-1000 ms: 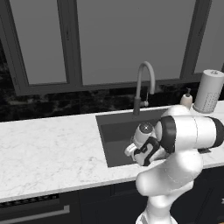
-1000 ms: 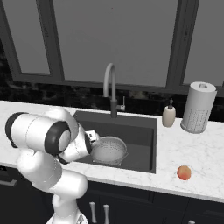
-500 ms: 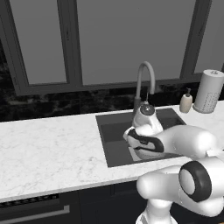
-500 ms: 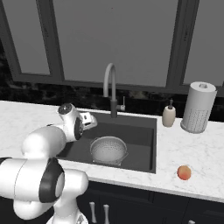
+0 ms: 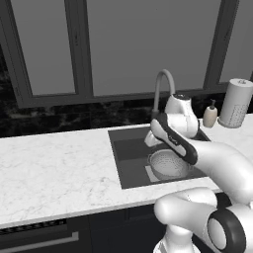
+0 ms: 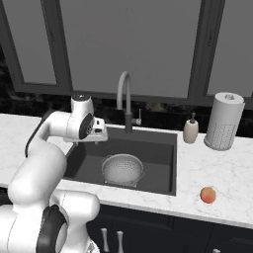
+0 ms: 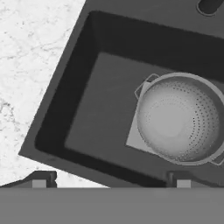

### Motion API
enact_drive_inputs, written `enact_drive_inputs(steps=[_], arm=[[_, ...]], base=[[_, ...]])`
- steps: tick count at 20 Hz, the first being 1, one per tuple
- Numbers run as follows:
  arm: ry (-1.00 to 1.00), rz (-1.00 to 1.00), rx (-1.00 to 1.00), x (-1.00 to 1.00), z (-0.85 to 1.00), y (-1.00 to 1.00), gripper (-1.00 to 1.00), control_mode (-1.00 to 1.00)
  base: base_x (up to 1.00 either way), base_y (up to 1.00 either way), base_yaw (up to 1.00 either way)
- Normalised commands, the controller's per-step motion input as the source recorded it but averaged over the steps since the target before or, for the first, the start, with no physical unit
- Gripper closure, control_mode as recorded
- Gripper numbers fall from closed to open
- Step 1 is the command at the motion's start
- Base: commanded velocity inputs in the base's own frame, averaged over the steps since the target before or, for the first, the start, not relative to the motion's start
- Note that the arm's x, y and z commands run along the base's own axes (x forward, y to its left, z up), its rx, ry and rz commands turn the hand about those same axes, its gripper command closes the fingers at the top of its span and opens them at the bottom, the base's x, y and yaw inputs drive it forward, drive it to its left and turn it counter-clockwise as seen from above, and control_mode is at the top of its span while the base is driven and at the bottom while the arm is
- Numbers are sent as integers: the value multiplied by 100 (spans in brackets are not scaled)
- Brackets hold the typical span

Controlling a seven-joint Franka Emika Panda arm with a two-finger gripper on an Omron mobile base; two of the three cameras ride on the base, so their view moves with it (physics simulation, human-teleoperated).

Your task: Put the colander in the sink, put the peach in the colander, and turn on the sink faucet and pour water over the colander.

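The silver colander (image 6: 122, 169) (image 5: 170, 164) (image 7: 179, 118) sits upright in the dark sink (image 6: 159, 154) (image 5: 129, 159) (image 7: 98, 107), on the pale drain plate. My gripper (image 6: 99, 135) (image 5: 149, 140) (image 7: 110, 181) hangs open and empty above the sink's left part, apart from the colander. The orange-red peach (image 6: 208, 195) lies on the counter to the right of the sink, near the front edge. Behind the basin the grey gooseneck sink faucet (image 6: 125, 101) (image 5: 165, 84) stands upright; no water shows.
A beige soap dispenser (image 6: 190, 131) (image 5: 210, 115) and a paper towel roll (image 6: 225, 121) (image 5: 236, 103) stand at the back right of the counter. White marble counter (image 5: 54, 168) stretches left of the sink. Dark windows rise behind.
My hand has risen out of the basin and away from the colander, swinging up toward the sink's left side. The colander stays in the sink.
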Motion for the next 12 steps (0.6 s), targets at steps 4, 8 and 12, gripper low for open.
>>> enact_drive_inputs(steps=[4,8,12], arm=[[19,-44,7,-49,3,-65,-100,-100],[-7,-34,1,-73,-7,-100,-100,-100],[-14,-28,0,-58,-1,-100,-100,-100]], base=[[0,0,0],[0,0,0],[0,0,0]])
